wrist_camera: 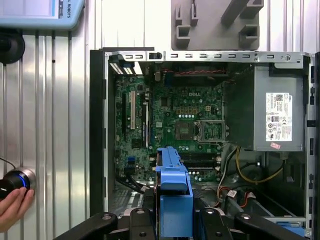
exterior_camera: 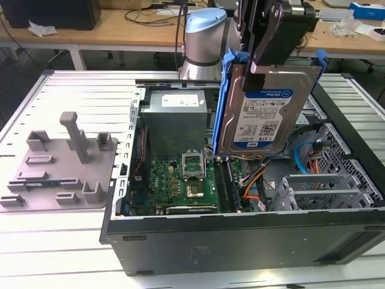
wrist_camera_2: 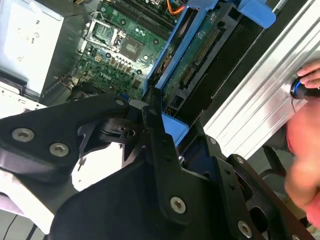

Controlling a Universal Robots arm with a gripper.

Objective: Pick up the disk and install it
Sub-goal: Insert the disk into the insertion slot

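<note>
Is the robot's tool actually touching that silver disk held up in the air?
Touching. In the exterior view the tool grips the disk by its upper edge, one black finger pressed flat on its label.

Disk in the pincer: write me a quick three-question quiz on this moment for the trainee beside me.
1. True or false: the pincer is open and the disk lies flat.
2. In the exterior view, the disk hangs over: A) the open computer case; B) the grey fixture plate; C) a wooden desk.
3. What colour are the disk's side rails?

Key: 1 false, the pincer is clamped on the disk, which stands upright. 2 A. 3 blue.
</note>
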